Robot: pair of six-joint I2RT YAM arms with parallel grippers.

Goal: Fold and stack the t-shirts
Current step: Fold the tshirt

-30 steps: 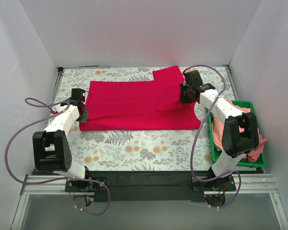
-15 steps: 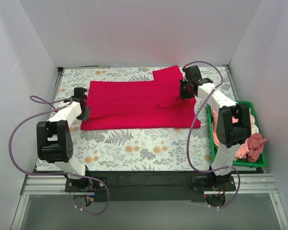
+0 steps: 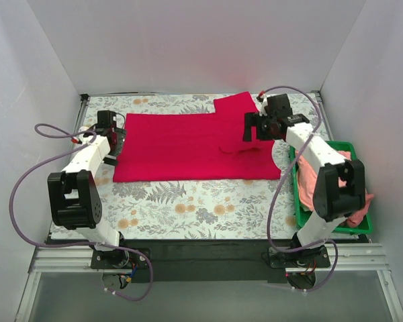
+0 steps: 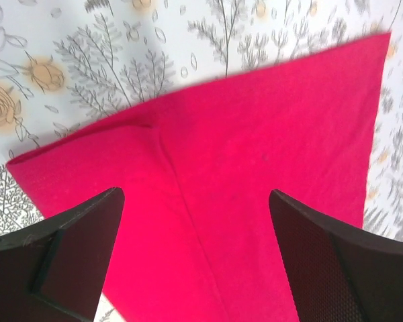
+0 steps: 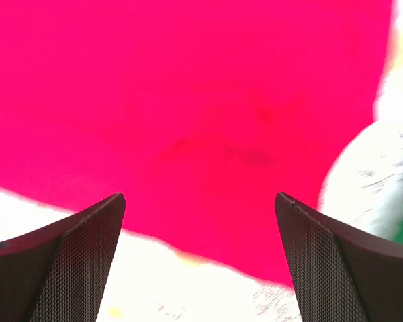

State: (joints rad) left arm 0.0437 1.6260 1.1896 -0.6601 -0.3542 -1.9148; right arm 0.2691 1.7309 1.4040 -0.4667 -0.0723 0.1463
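As the left fingers (image 4: 67, 261) shift farther along the crimson t-shirt (image 3: 181, 147), they and the right fingers (image 5: 60, 261) gape empty.

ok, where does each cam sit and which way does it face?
Top external: above and behind the robot, looking down on the table; left arm and right arm whole.
Left wrist: on the left arm, facing down at the red t-shirt; left gripper open at bottom.
Right wrist: on the right arm, facing down at the same shirt; right gripper open at bottom.
Shared: all three show the red t-shirt.
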